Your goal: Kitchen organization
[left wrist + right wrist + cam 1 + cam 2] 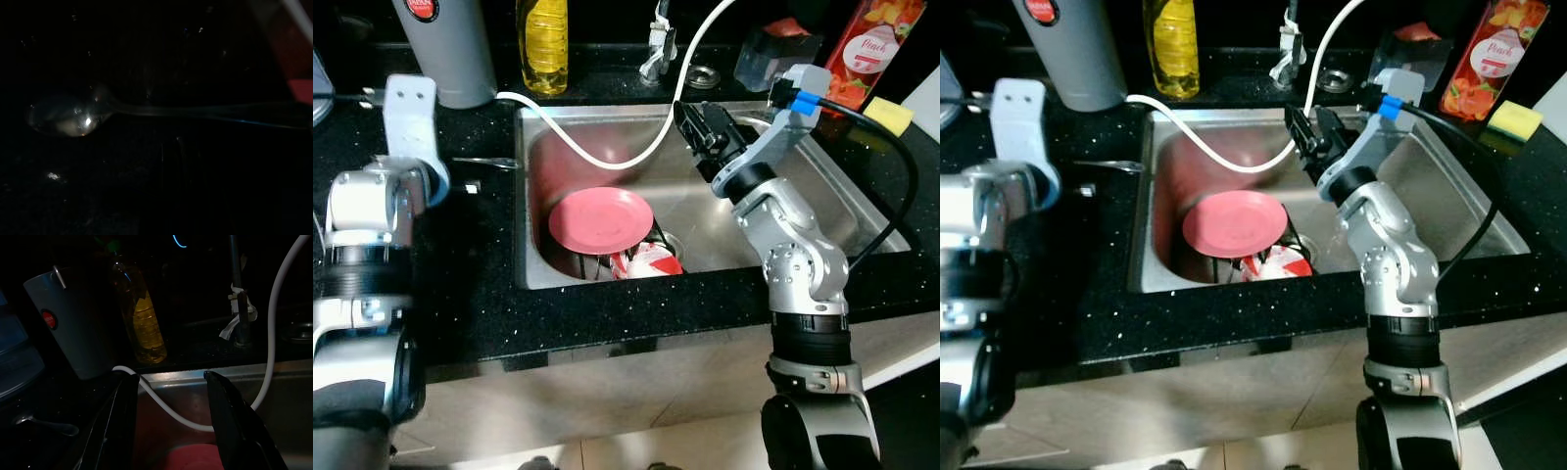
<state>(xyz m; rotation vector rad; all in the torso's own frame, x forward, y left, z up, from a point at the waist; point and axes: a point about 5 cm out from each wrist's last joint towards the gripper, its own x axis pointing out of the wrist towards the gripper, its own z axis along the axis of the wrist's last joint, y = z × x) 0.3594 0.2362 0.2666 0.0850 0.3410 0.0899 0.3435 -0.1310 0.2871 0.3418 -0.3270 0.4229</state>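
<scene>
A pink plate (600, 219) lies tilted in the steel sink (822, 206), over a dark rack and a red-and-white item (646, 262) by the drain. My right gripper (687, 119) hangs above the sink's back middle; the right wrist view shows it open (171, 377), empty, pointing toward the back-left corner, the plate's edge below. A metal spoon (489, 163) lies on the black counter left of the sink, dimly lit in the left wrist view (63, 117). My left arm (409, 117) is low over that counter, its fingers hidden.
A white hose (607, 162) curves from the faucet (658, 44) across the sink's back. Behind it stand a grey jug (450, 49), a yellow oil bottle (542, 44), a clear container (773, 49) and a peach carton (876, 49). A yellow sponge (889, 116) sits far right.
</scene>
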